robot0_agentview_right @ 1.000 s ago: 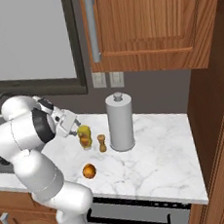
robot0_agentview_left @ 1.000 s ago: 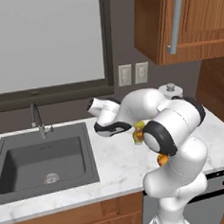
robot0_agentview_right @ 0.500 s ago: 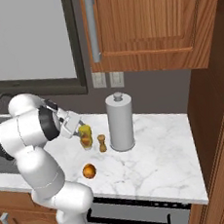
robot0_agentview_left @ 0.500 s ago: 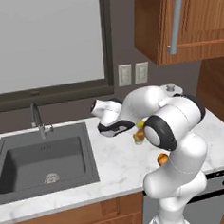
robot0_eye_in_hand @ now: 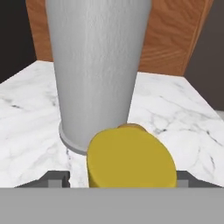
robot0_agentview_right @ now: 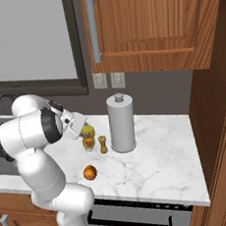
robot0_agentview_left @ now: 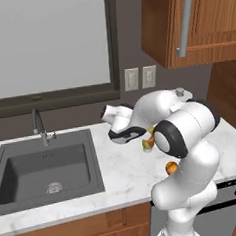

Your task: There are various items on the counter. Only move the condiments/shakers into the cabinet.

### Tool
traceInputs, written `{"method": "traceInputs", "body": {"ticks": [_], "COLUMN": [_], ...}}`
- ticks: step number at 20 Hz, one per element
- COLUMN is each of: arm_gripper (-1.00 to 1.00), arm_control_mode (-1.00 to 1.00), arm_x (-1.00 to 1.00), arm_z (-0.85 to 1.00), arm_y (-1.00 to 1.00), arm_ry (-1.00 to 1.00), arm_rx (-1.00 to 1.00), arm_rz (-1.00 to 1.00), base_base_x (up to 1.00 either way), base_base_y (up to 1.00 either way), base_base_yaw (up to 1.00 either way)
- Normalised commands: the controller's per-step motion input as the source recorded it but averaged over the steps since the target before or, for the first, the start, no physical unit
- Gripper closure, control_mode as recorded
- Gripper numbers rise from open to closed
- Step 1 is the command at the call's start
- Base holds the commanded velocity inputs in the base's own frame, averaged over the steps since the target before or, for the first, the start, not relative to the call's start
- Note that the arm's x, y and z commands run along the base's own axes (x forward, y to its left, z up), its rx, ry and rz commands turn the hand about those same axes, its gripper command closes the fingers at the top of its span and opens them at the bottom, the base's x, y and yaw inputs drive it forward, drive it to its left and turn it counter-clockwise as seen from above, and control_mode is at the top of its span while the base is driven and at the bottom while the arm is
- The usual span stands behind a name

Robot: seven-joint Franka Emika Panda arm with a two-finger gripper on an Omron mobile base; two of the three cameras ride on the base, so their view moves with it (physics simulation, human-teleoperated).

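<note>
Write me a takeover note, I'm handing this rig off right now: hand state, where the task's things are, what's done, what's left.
Hand: fingers either side of the yellow squeeze bottle; firm grip not confirmed.
On the marble counter: yellow bottle, wooden shaker beside the grey canister, orange fruit nearer the front edge.
Cabinet door is closed.
Done: nothing stored yet.
Left: open the cabinet, store bottle and shakers; leave fruit and canister.

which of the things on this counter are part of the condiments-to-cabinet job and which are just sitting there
Part of the job:
- slim yellow squeeze bottle, with the gripper around it
- small tan wooden shaker
- brown wooden cabinet with the long grey bar handle, door closed

Just lying about:
- small orange round fruit
- tall grey cylindrical canister
- dark grey sink
</note>
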Motion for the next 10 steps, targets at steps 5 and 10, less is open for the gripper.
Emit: {"method": "traceInputs", "body": {"ticks": [5,10], "arm_gripper": [1.0,1.0], "arm_control_mode": [-1.0,-1.0], "arm_x": [-0.41,-0.8], "arm_z": [0.15,0.94], "arm_y": [-0.01,0.07], "arm_ry": [0.0,-0.14], "arm_rx": [0.0,0.07], "arm_rz": [0.0,0.12], "base_base_x": [0.0,0.0], "base_base_y": [0.0,0.0], "base_base_yaw": [0.0,0.0]}}
